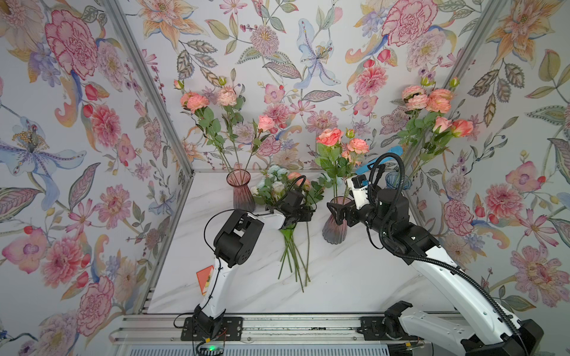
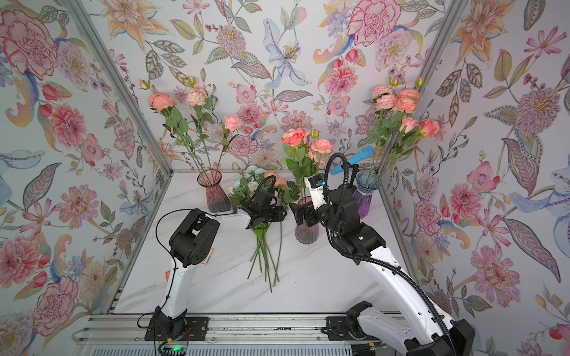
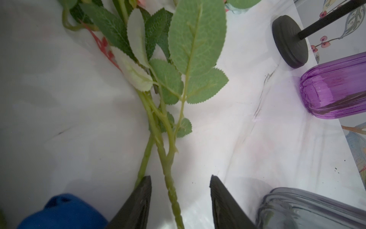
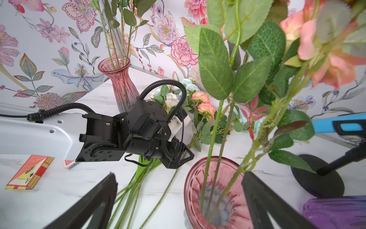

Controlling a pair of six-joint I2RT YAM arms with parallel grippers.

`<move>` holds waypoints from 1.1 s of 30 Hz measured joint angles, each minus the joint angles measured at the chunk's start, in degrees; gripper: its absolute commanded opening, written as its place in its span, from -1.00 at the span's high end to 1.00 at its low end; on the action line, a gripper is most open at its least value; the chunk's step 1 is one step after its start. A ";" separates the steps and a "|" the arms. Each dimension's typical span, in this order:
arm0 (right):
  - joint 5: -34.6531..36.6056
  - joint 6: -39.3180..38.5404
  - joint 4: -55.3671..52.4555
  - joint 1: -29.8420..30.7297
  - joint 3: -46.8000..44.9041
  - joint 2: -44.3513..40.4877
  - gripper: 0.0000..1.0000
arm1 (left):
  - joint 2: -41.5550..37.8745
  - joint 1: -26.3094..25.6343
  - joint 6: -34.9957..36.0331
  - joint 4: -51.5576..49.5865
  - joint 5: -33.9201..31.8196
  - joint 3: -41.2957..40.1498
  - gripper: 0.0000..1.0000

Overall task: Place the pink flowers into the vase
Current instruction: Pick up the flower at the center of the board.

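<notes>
A bunch of flowers lies on the white marble table (image 1: 354,277). Its pink flowers (image 1: 296,177) (image 4: 204,103) point toward the back wall and its green stems (image 1: 293,255) fan toward the front. My left gripper (image 1: 296,220) (image 3: 180,176) is low over those stems. It is open, and one green stem (image 3: 168,158) runs between its jaws closer to one finger, with a gap on both sides. My right gripper (image 1: 334,214) (image 4: 180,174) stands wide open beside the middle pink vase (image 1: 334,228) (image 4: 217,198), which holds three pink flower stems.
A tall pink vase (image 1: 242,191) with pink flowers stands back left, and a blue-purple vase (image 2: 365,194) with more back right. White and pale blue blooms (image 1: 274,182) lie in the bunch. A black stand base (image 4: 316,176) and a card box (image 4: 29,170) sit on the table.
</notes>
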 measured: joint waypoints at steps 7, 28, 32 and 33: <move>0.87 0.00 0.07 0.00 -0.42 -1.16 -0.99 | 1.14 0.22 0.63 -0.39 -0.44 1.36 0.29; 2.56 0.02 0.42 -0.02 -1.25 -2.27 -0.99 | 1.92 1.16 -1.51 6.25 1.84 -1.38 1.00; 2.56 0.07 0.42 -0.02 -1.25 -2.25 -0.99 | 0.09 2.16 -2.78 8.44 4.98 -4.92 1.00; 2.56 0.07 0.42 -0.02 -1.25 -2.25 -0.99 | -0.55 2.49 -2.93 8.68 5.79 -5.92 1.00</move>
